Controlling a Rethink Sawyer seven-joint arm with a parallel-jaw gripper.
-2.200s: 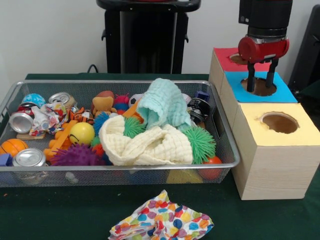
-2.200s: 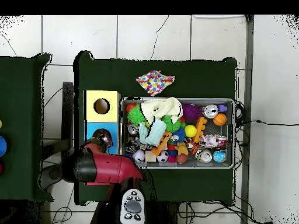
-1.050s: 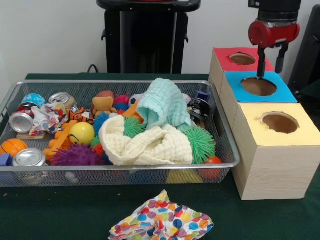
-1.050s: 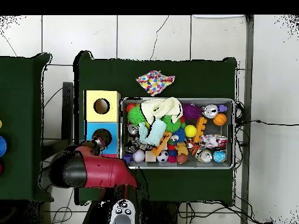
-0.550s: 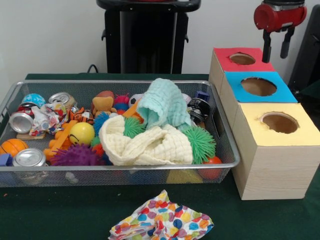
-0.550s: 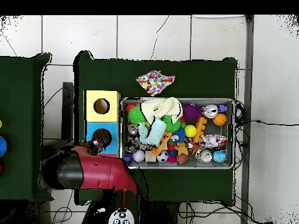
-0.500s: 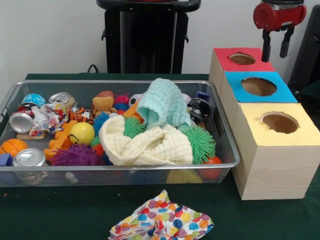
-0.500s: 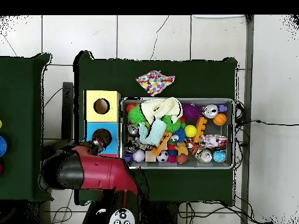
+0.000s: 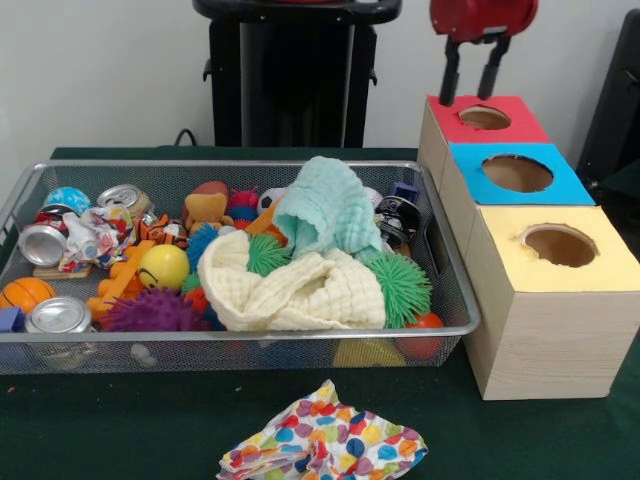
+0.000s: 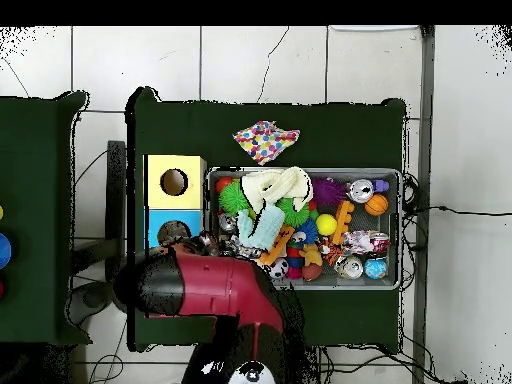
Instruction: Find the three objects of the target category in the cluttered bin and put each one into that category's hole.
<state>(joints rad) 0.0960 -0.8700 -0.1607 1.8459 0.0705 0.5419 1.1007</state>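
The bin [image 9: 240,333] is a silver wire-mesh basket full of mixed things: a mint cloth [image 9: 325,210], a cream cloth [image 9: 290,285], green spiky balls [image 9: 400,285], a yellow ball [image 9: 163,266] and crushed cans [image 9: 58,315]. Three wooden boxes stand to its right, each with a round hole: red top [image 9: 485,118], blue top [image 9: 515,172], yellow top [image 9: 560,245]. My gripper [image 9: 470,85] hangs over the red box's near-left side, open and empty. In the overhead view the red arm [image 10: 200,285] hides the gripper and the red box; the bin [image 10: 300,170] lies beside it.
A cloth with coloured spots [image 9: 320,445] lies crumpled on the green table in front of the bin; it also shows in the overhead view [image 10: 265,140]. A purple spiky ball [image 9: 150,310], an orange ball [image 9: 22,293] and a toy bear [image 9: 205,210] lie in the bin's left half.
The gripper rose from the blue box's hole, then swung left in the front view, to above the red box. In the overhead view the arm swung towards the bin. The bin's contents are unchanged.
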